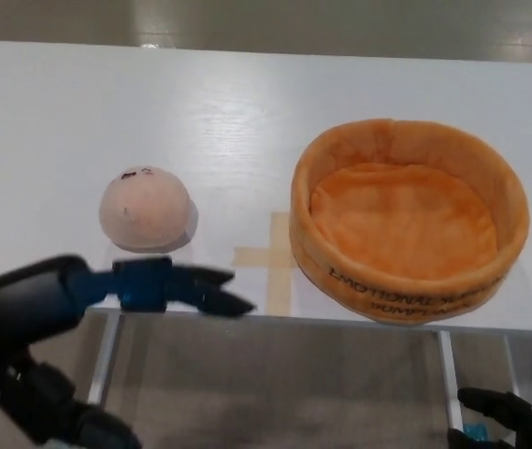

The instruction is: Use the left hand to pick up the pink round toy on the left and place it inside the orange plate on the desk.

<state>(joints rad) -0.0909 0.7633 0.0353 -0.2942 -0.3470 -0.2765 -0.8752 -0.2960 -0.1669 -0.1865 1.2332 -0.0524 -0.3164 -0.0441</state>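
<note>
the left hand (186, 290), fingers apart and holding nothing, is hovering just in front of the pink round toy (145, 209), which is lying beyond its fingertips.

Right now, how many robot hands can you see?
2. The left hand reaches in at the desk's near edge, just in front of the pink round toy. The right hand sits low at the bottom right corner, partly cut off.

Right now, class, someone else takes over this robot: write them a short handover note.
Left hand: open, holding nothing, at the table's near edge just in front of the pink toy.
Right hand: low, below the table, idle.
Pink toy: on the table, left of the orange plate, untouched.
Orange plate: empty.
Done: reach begun.
Left: grasp the toy, lift, place in the plate.
</note>
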